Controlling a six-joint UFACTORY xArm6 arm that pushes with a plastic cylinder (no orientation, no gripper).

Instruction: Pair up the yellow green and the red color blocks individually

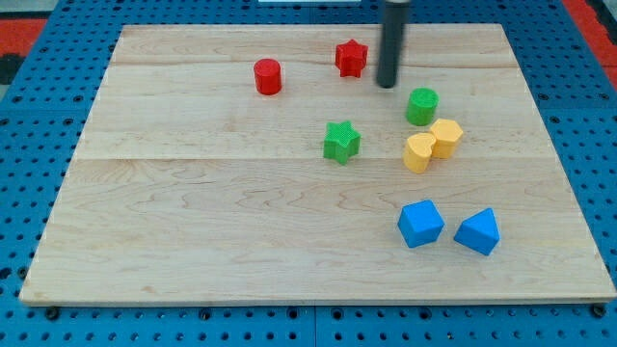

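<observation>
A: Near my tip [388, 85]?
B: Red star block [351, 58] just to the left, not touching. Green round block [421, 106] just to the right and a bit nearer, not touching either. No claw on the rod, just a plain dark stick, pushing nothing.

A: And the other red one?
B: Red round block [267, 76], further left, well apart from the star. Nothing in between.

A: The greens?
B: Green star block [341, 142] near the middle of the wooden board [193, 241]. Apart from the green round one, with bare wood in between.

A: Yellows?
B: Two together on the right, touching: yellow six-sided block [446, 138] and yellow rounded block [418, 153]. Right below the green round one, very close.

A: In the way?
B: Two blue blocks [420, 224] [478, 232] near the front right, side by side, away from the rest.

A: Room to move?
B: Lots on the left and front of the board. Blue holey table [29, 145] all around the edges. Red star close to the far edge.

A: Any words to read?
B: None to be seen.
</observation>
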